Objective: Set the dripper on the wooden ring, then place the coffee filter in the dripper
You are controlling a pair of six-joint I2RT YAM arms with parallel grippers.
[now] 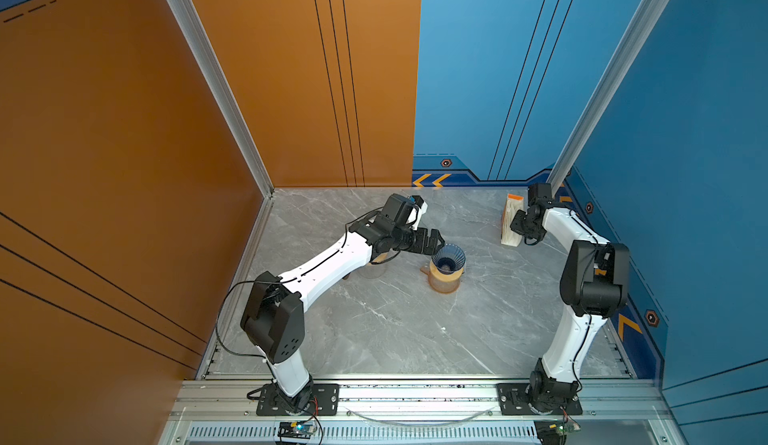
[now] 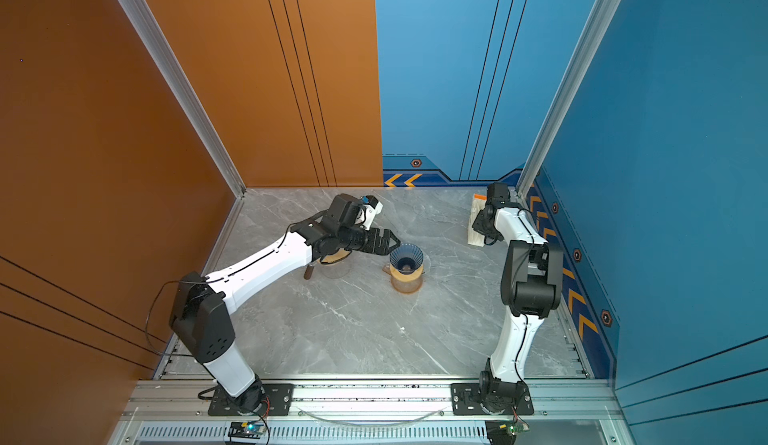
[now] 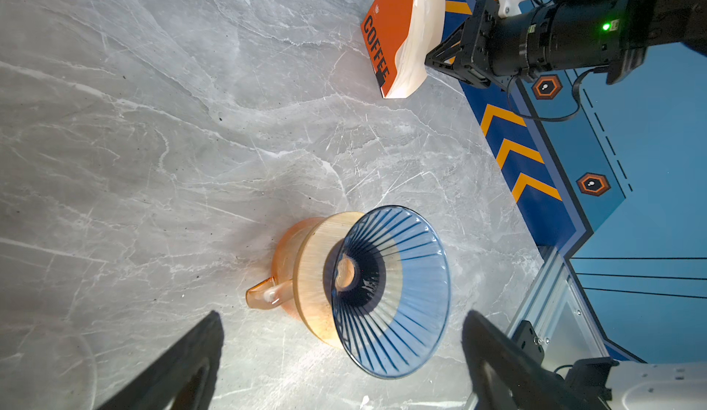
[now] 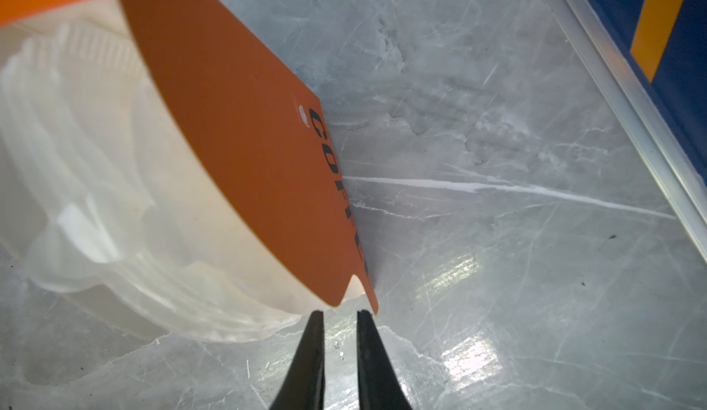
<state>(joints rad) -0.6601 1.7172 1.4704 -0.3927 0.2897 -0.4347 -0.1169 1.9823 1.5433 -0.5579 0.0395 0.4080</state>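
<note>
The coffee filters are not yet in the dripper. They sit as a white, pleated paper stack inside an orange card pack, which stands on its edge at the far right of the bench, well apart from the dripper. The right fingers point at a corner of the pack, with their tips just short of it. The stack lies ahead of them and a little to one side, and its long axis runs away from the robot along the right wall. These fingers stand only a narrow slit apart, with nothing between them. The right arm is much the nearer one for the pick, I judge, and it must catch one thin sheet edge. The left fingers are spread wide and empty, just beside the dripper's rim. The dripper is a blue ribbed glass cone, seated on a wooden collar over an amber glass jug.
</note>
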